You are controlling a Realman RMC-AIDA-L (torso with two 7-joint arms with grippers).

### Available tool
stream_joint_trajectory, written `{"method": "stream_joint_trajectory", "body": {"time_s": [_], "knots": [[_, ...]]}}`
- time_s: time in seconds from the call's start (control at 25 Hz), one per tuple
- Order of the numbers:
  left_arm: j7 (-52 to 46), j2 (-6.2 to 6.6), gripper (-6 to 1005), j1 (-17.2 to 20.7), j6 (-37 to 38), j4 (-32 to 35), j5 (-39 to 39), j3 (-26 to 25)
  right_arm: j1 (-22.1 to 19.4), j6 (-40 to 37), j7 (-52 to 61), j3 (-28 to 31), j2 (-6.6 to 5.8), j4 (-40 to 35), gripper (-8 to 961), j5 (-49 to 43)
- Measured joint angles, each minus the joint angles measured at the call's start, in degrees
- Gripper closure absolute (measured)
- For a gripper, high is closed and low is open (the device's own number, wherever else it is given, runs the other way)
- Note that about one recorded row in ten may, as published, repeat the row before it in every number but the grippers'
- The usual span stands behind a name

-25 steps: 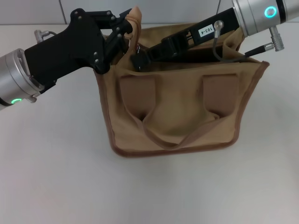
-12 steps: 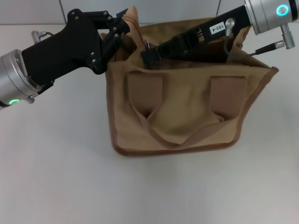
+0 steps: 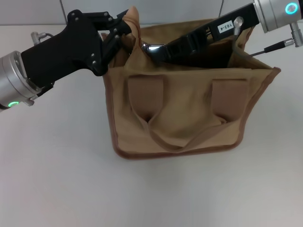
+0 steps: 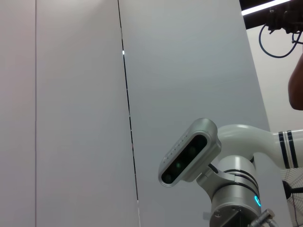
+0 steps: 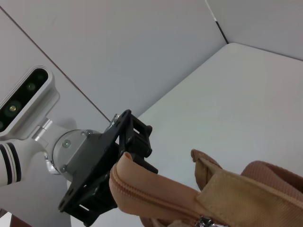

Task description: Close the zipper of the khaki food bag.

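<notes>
The khaki food bag (image 3: 182,118) stands in the middle of the table in the head view, its top open. My left gripper (image 3: 124,32) is shut on the tan end tab of the zipper (image 3: 134,18) at the bag's top left corner. My right gripper (image 3: 155,49) reaches across the bag's mouth from the right and is shut on the silver pull tab (image 3: 148,46) near the left end. In the right wrist view the left gripper (image 5: 132,150) clamps the zip track (image 5: 147,191), and the silver slider (image 5: 204,221) shows at the lower edge.
The bag stands on a white table (image 3: 57,179). A brown strap handle (image 3: 182,137) hangs down the bag's front. A grey wall lies behind. The left wrist view shows mostly the wall and my right arm (image 4: 189,151).
The bag has shifted a little to the right. My right gripper has drawn to the right with the pull tab. The left gripper has kept its hold.
</notes>
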Motion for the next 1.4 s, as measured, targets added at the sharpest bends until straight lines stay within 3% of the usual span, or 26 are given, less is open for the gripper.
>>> {"method": "stream_joint_trajectory", "body": {"time_s": [0.2, 0.8, 1.4], "knots": [[-0.1, 0.04, 964, 0.1, 0.1, 0.0, 0.0, 0.0, 0.0, -0.1, -0.4, 0.0, -0.15, -0.1, 935, 0.0], [-0.1, 0.06, 969, 0.5, 0.4, 0.0, -0.9, 0.0, 0.1, -0.2, 1.9, -1.9, 0.19, -2.6, 948, -0.8], [-0.1, 0.16, 963, 1.2, 0.5, 0.4, -1.4, -0.1, -6.3, -2.6, 11.2, -0.5, -0.05, -14.1, 950, -7.4]]}}
